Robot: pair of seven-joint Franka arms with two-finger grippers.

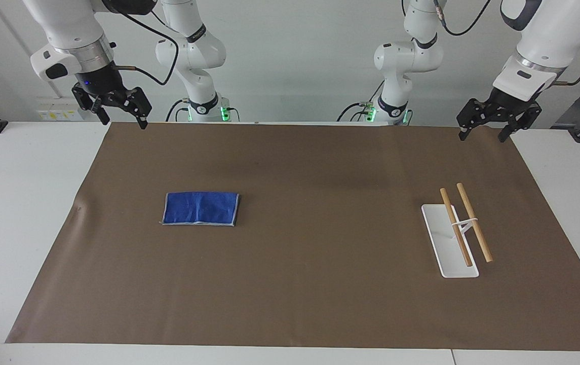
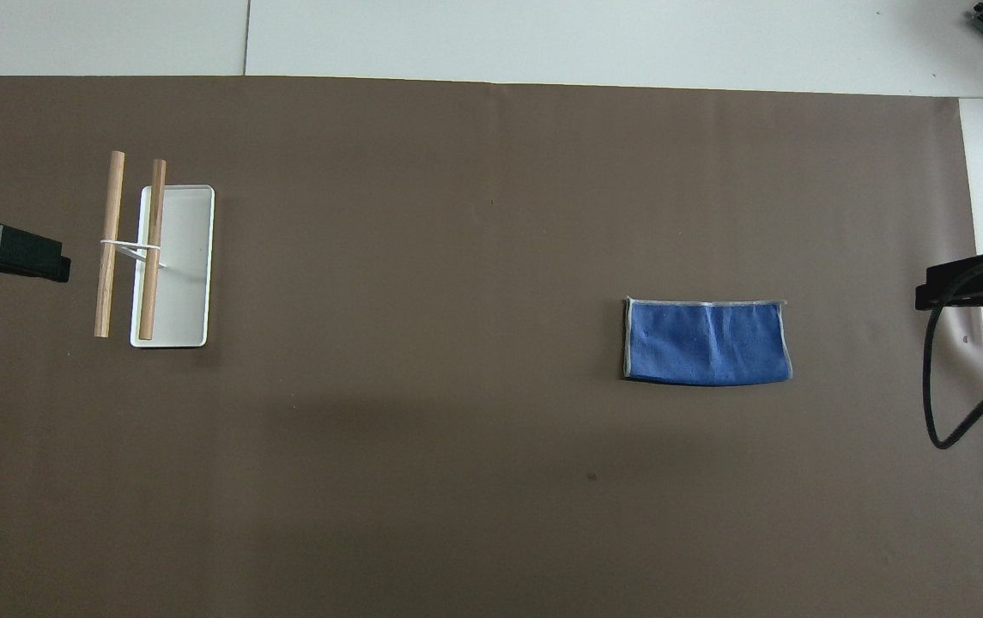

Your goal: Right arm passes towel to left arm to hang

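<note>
Towel (image 1: 201, 208) lies flat on the brown mat (image 1: 290, 284), nothing gripping it, left of centre in the facing view, right of centre in the overhead.

Right gripper (image 1: 120, 114): jaws released, empty, hanging in the air at the upper left of the facing view over the mat's top edge. In that view the towel sits below it and a bit to the right, so it's a drop-and-reach toward mid-frame.

Left gripper (image 1: 486, 129): jaws released too, empty, upper right of the facing view over the mat's top right corner. Waiting.

Towel's long axis runs across the frame, i.e. along the line between the two arms; short edges face the arm ends. It's folded, blue with pale edging (image 2: 704, 303).

Nearer arm: the right one, clearly. The towel is well apart from the left gripper.

Hanging rack (image 1: 456, 230) (white base, two wooden rods) stands at the right of the facing view, below the left gripper, well apart from the towel.

My read: nothing started yet. First step is the right arm's pick, and closing across the towel's short width looks the easier grab.
</note>
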